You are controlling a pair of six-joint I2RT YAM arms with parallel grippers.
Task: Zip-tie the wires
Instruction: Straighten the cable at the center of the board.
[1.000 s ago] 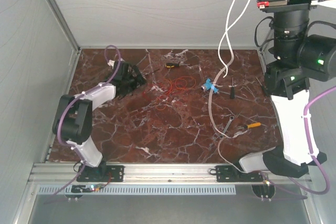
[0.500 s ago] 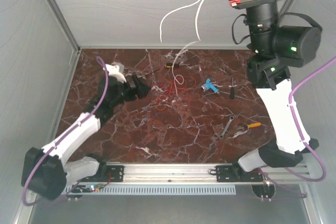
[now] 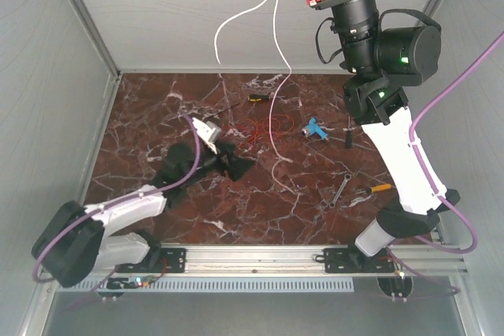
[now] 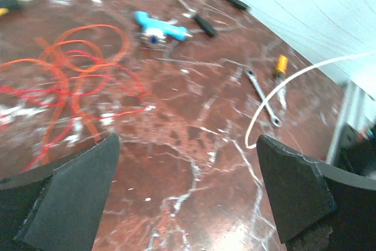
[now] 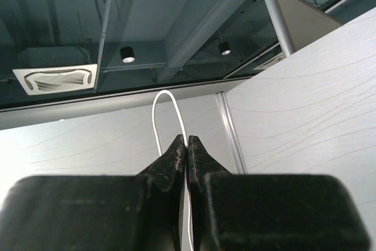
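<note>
**Top external view.** The right arm stands tall above the far edge of the table (image 3: 134, 139), and its fingertips lie beyond the top of the frame. A white wire (image 3: 282, 37) hangs from there, its lower end reaching the middle of the table. The red wires (image 3: 268, 127) lie coiled on the surface between the centre and the far edge. The left gripper (image 3: 228, 164) sits low near the centre, just near-left of that coil. A blue tool (image 3: 315, 127), a wrench (image 3: 340, 190) and a yellow-handled screwdriver (image 3: 379, 187) lie toward the right edge.

**Left wrist view.** The fingers (image 4: 76, 192) are spread wide with nothing between them. The red wires (image 4: 64, 69) lie ahead and apart from the pads. The white wire (image 4: 320, 64) curves in from the right.

**Right wrist view.** The right gripper (image 5: 187, 144) points at the ceiling. It is pinched fully together on the white wire (image 5: 166, 101), which loops above the tips.

**Assessment.** The step in hand appears to be gathering, as the strands are not yet bundled. No zip tie can be made out. The next move likely calls for laying the white strand beside the red coil. The left pincer would then need a low, accurate close on strands lying flat.
</note>
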